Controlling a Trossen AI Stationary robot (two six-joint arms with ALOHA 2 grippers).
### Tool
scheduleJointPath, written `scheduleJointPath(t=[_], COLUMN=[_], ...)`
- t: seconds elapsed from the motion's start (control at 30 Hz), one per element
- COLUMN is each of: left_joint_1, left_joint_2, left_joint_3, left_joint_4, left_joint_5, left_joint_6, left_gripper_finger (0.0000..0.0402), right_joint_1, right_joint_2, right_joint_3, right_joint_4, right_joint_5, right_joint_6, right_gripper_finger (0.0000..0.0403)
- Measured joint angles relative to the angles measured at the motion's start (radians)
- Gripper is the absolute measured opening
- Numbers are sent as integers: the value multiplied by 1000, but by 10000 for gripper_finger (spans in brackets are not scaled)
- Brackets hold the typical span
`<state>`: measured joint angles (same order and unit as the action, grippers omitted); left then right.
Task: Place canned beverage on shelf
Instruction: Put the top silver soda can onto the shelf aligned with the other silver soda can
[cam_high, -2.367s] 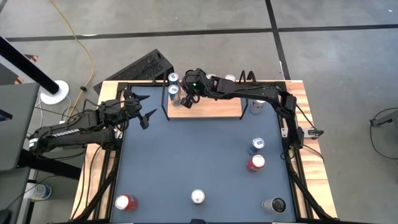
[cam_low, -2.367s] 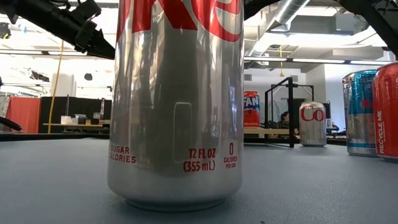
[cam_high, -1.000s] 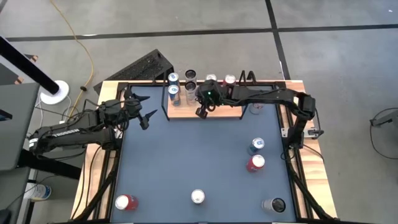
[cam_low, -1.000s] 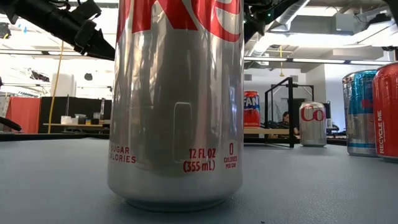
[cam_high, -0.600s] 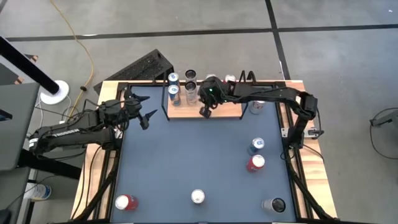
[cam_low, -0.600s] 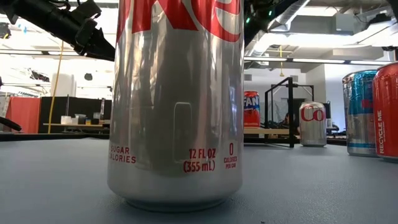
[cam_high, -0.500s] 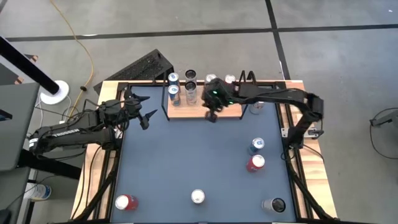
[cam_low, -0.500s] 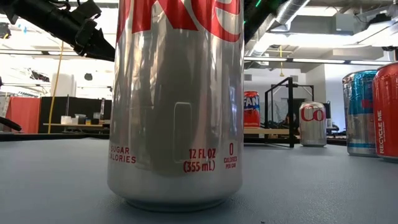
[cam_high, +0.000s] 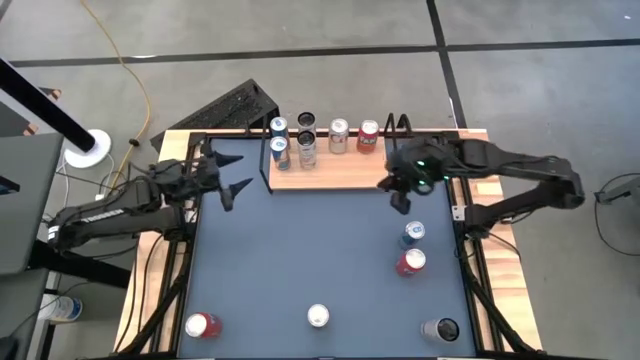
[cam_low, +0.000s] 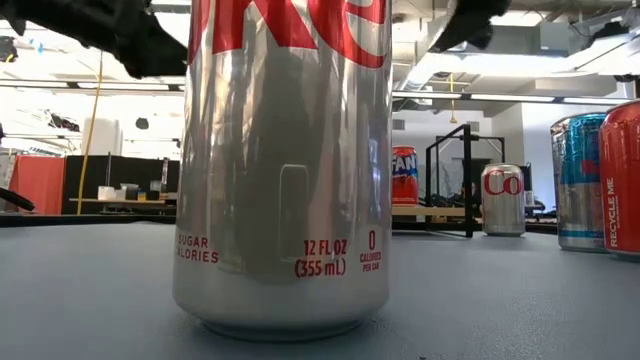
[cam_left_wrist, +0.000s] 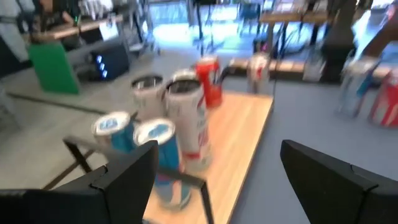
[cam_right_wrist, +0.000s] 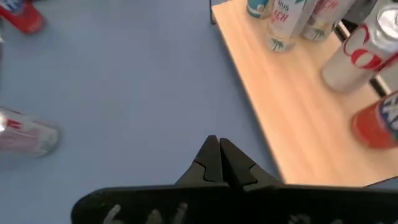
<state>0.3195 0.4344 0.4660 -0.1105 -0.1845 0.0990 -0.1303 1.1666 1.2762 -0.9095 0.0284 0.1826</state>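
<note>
The shelf (cam_high: 330, 172), a light-wood board in a black rail frame, stands at the table's far edge. Several cans stand upright on it, among them a blue one (cam_high: 280, 150), a silver one (cam_high: 338, 135) and a red one (cam_high: 368, 135). My right gripper (cam_high: 400, 198) is shut and empty above the table, just off the shelf's right front corner; its wrist view shows the closed fingers (cam_right_wrist: 219, 158) and the board (cam_right_wrist: 292, 99). My left gripper (cam_high: 236, 178) hovers open and empty left of the shelf; its wrist view (cam_left_wrist: 217, 177) looks at the cans (cam_left_wrist: 186, 124).
Loose cans stand on the grey-blue tabletop: blue (cam_high: 413, 233) and red (cam_high: 411, 262) at the right, silver (cam_high: 318, 316) at the near edge, filling the low view (cam_low: 285, 170), red (cam_high: 202, 325) near left, dark (cam_high: 441, 329) near right. The table's middle is bare.
My right gripper has swung from over the shelf's front edge toward the table's right edge and a little toward the near edge, off the board, staying shut and empty. The cans on the shelf have stayed upright where they stood.
</note>
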Motion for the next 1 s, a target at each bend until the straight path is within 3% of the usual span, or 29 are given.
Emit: scheduleJointPath(t=[0.27,0.5,1.0], left_joint_1=[0,0,1], left_joint_2=[-235,-436,-402], left_joint_3=[-41,-201,-422], left_joint_4=[12,95,253], left_joint_5=[49,39,-24], left_joint_6=[-26,-64,-118], left_gripper_finger=[327,327,327], right_joint_1=[74,24,-292], right_joint_2=[-175,-212,-227], right_joint_3=[-188,-249,-284], right_joint_4=[11,24,-108], right_joint_5=[178,183,179], right_joint_6=[150,168,124], right_gripper_finger=[0,0,0])
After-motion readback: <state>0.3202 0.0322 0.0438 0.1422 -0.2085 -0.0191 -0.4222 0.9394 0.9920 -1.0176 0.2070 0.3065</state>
